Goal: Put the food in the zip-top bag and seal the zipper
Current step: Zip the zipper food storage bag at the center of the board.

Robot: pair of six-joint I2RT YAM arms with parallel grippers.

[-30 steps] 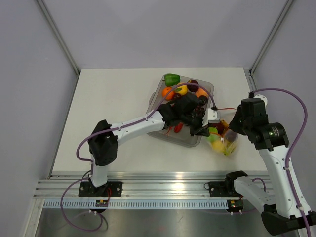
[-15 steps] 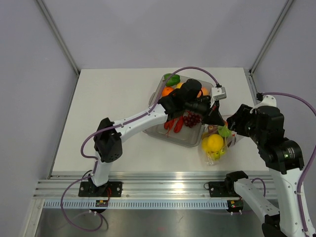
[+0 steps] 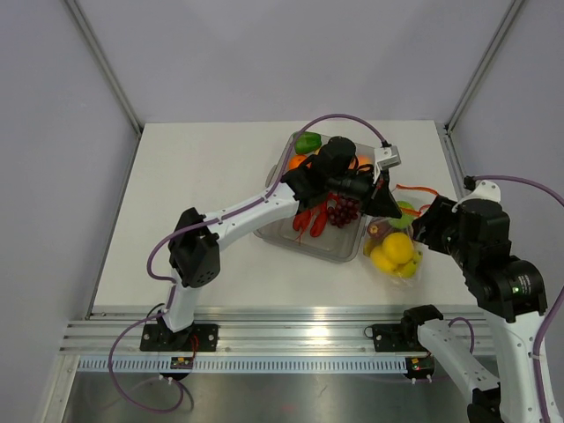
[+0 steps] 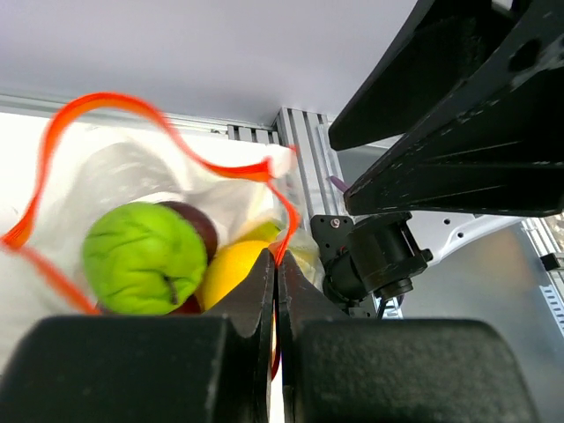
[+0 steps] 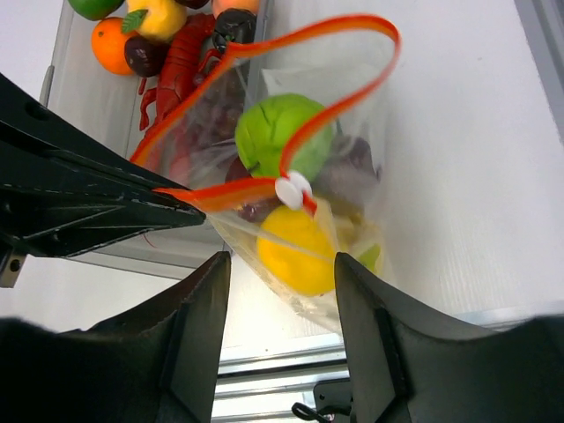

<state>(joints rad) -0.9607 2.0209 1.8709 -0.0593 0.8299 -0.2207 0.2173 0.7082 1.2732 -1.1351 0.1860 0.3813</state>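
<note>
The clear zip-top bag (image 3: 395, 251) hangs right of the tray and holds yellow fruits (image 5: 295, 247), a green fruit (image 4: 141, 256) and a dark red fruit (image 4: 201, 227). Its orange-red zipper (image 5: 339, 97) stands open in a loop, with a white slider (image 5: 293, 188) on it. My left gripper (image 4: 278, 260) is shut on the zipper strip at the bag's corner by the tray; it also shows in the top view (image 3: 381, 209). My right gripper (image 5: 280, 264) is open and empty beside the bag in the top view (image 3: 429, 222).
The rigid clear tray (image 3: 339, 250) sits left of the bag with a red lobster (image 3: 310, 220), purple grapes (image 3: 344, 211), a green pepper (image 3: 307, 141), an orange (image 5: 110, 44) and a dark red fruit (image 5: 141, 55). The metal rail (image 3: 291, 330) runs along the near edge.
My left gripper has moved up and right with the bag's edge, pulling the mouth open into a loop. The bag shifted and its fruits settled. My right arm rose a little.
</note>
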